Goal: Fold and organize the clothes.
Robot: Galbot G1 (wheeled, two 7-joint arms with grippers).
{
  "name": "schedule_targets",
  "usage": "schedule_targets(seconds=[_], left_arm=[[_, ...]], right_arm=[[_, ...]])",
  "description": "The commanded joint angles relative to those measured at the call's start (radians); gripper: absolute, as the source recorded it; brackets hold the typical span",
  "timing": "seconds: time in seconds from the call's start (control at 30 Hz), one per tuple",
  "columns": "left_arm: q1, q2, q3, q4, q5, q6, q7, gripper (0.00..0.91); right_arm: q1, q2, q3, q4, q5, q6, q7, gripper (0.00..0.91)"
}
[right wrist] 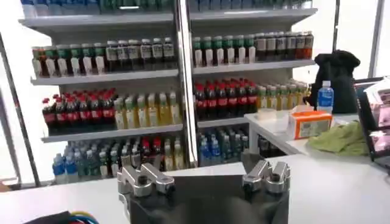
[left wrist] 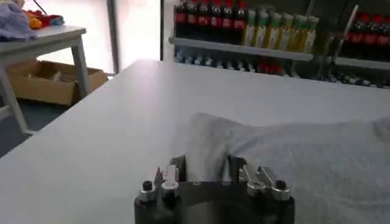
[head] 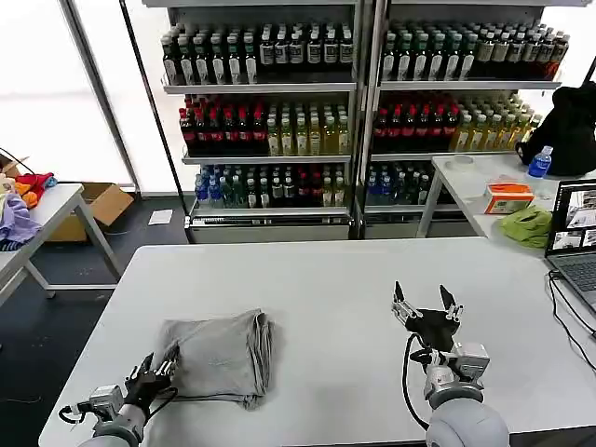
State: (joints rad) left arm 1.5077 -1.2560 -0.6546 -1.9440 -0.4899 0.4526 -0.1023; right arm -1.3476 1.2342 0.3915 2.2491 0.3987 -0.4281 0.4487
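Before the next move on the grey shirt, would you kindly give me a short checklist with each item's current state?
1. Light grey folded shirt lies fully on the white table, clear of its edges: ok.
2. Fold neat: not ok; layers bunch along the side facing the right arm.
3. Left gripper at the shirt's near left corner, closed: ok.
4. Left fingers touching the cloth: cannot tell.
5. Right gripper open, apart from the shirt over bare table: ok.
6. Lime-green cloth on the side table, away from the work: ok.
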Motion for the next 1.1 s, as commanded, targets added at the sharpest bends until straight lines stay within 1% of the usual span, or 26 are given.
schedule_targets(seconds=[0.03, 0.17, 0.23, 0.27, 0.33, 0.4, 0.47, 0.5, 0.53, 0.6, 0.67, 0.77, 0.87, 1.0, 1.1], left_arm=[[0.008, -0.009, -0.009, 0.007, -0.002, -0.005, 0.001, 0.0], [0.001, 0.003, -0.053, -0.015, -0.009, -0.01, -0.012, 0.0], [0.003, 0.03, -0.125, -0.044, -0.024, -0.008, -0.01, 0.0], [0.005, 0.041, -0.132, -0.051, -0.034, -0.006, -0.008, 0.0], [0.013, 0.11, -0.241, -0.07, -0.046, -0.004, 0.0, 0.0], [0.02, 0.163, -0.326, -0.073, -0.057, -0.003, 0.011, 0.0], [0.035, 0.255, -0.406, -0.066, -0.062, 0.001, 0.03, 0.0], [0.04, 0.261, -0.433, -0.057, -0.061, -0.001, 0.036, 0.0], [0.045, 0.319, -0.488, -0.036, -0.059, -0.002, 0.048, 0.0], [0.05, 0.362, -0.54, -0.013, -0.053, -0.007, 0.06, 0.0], [0.069, 0.388, -0.565, -0.021, -0.043, -0.007, 0.076, 0.0], [0.066, 0.386, -0.558, -0.049, -0.017, -0.007, 0.085, 0.0], [0.062, 0.352, -0.5, -0.088, -0.006, -0.003, 0.09, 0.0], [0.066, 0.29, -0.378, -0.127, 0.027, -0.001, 0.086, 0.0], [0.068, 0.245, -0.263, -0.216, -0.016, 0.025, 0.051, 0.0]], right_arm=[[-0.01, -0.004, 0.017, 0.004, 0.004, 0.009, 0.0, 0.907], [0.006, -0.01, 0.02, 0.008, 0.014, 0.004, 0.001, 0.907], [0.015, -0.013, 0.017, 0.009, 0.018, 0.002, 0.003, 0.907], [0.018, -0.015, 0.014, 0.008, 0.019, 0.001, 0.003, 0.907], [0.027, -0.018, 0.008, 0.006, 0.024, 0.0, 0.003, 0.907], [0.036, -0.021, 0.003, 0.002, 0.027, 0.0, 0.002, 0.907], [0.047, -0.021, -0.002, -0.003, 0.033, -0.002, 0.004, 0.907], [0.05, -0.021, -0.003, -0.004, 0.035, -0.003, 0.004, 0.907], [0.057, -0.021, -0.008, -0.007, 0.039, -0.004, 0.004, 0.907], [0.063, -0.021, -0.014, -0.01, 0.04, -0.005, 0.004, 0.907], [0.067, -0.02, -0.021, -0.014, 0.04, -0.005, 0.005, 0.907], [0.064, -0.016, -0.022, -0.014, 0.039, -0.005, 0.005, 0.907], [0.053, -0.016, -0.017, -0.012, 0.038, -0.005, 0.005, 0.907], [0.036, -0.015, 0.001, -0.015, 0.034, -0.003, 0.006, 0.907], [0.01, -0.01, 0.019, -0.01, 0.027, 0.0, 0.005, 0.907]])
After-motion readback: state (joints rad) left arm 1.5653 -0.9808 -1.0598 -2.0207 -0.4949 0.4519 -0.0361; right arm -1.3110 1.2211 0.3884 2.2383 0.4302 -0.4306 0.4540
